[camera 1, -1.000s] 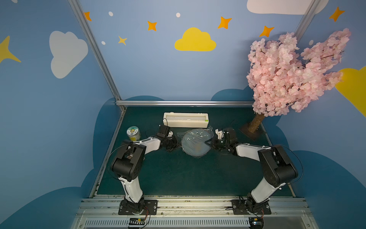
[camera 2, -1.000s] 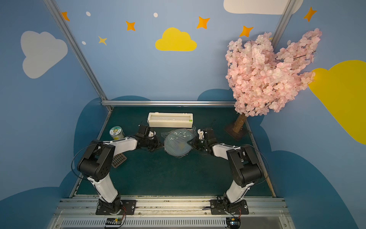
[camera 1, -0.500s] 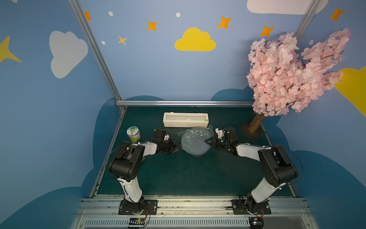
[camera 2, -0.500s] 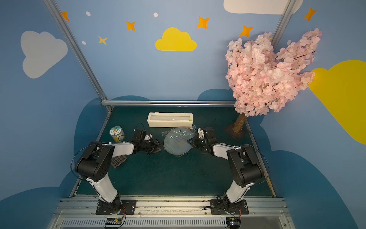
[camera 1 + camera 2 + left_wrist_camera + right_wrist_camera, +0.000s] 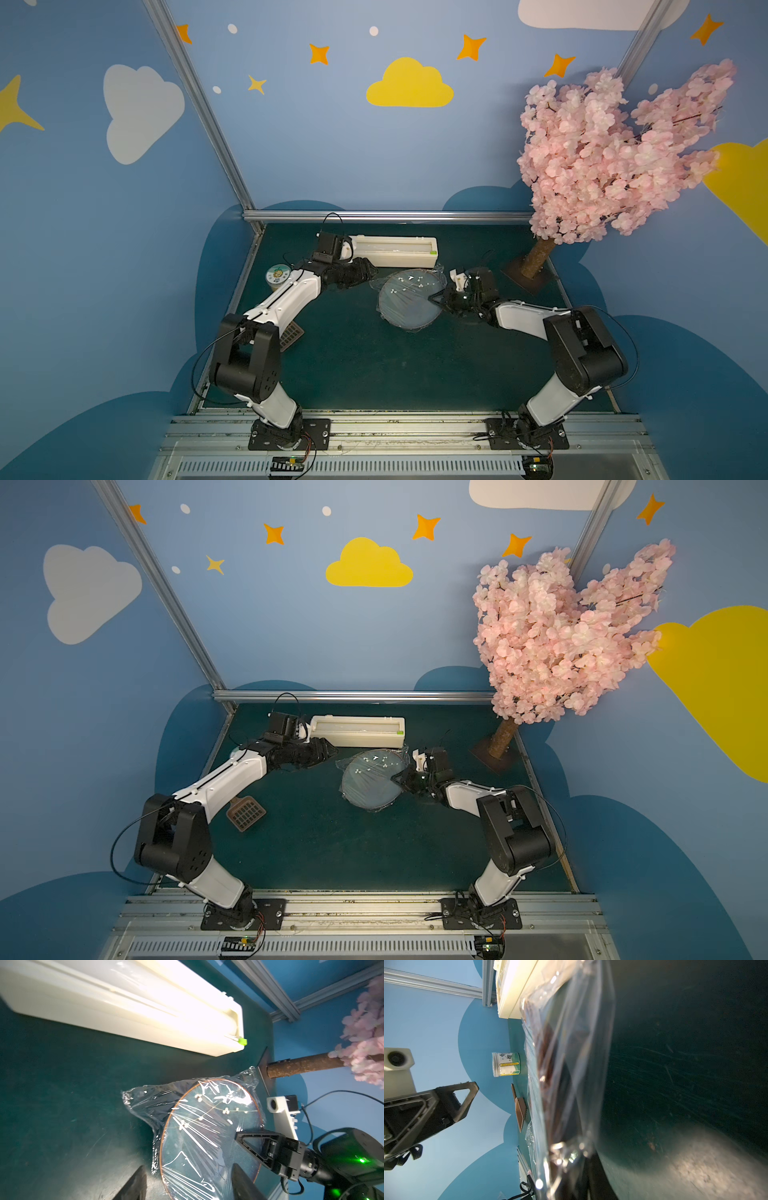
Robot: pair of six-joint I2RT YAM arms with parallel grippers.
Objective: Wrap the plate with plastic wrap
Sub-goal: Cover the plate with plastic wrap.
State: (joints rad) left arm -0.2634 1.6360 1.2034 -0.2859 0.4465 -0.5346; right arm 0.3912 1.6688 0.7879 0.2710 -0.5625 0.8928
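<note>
A: Left side?
B: My left gripper (image 5: 371, 269) hangs open-jawed beside the long cream dispenser box (image 5: 395, 251), clear of the round grey-blue glazed plate (image 5: 401, 305)
A: Right?
B: Crinkled transparent plastic wrap (image 5: 143, 1099) covers it, mid dark green mat (image 5: 374, 365); my right gripper (image 5: 433, 298) pinches its rim

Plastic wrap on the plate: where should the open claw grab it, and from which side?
Probably the loose crinkly flap of the plastic wrap sticking past the rim of the plate toward the left claw. Come in low from that side: over the plate the film is stretched tight, and the right claw pinches the opposite rim.
</note>
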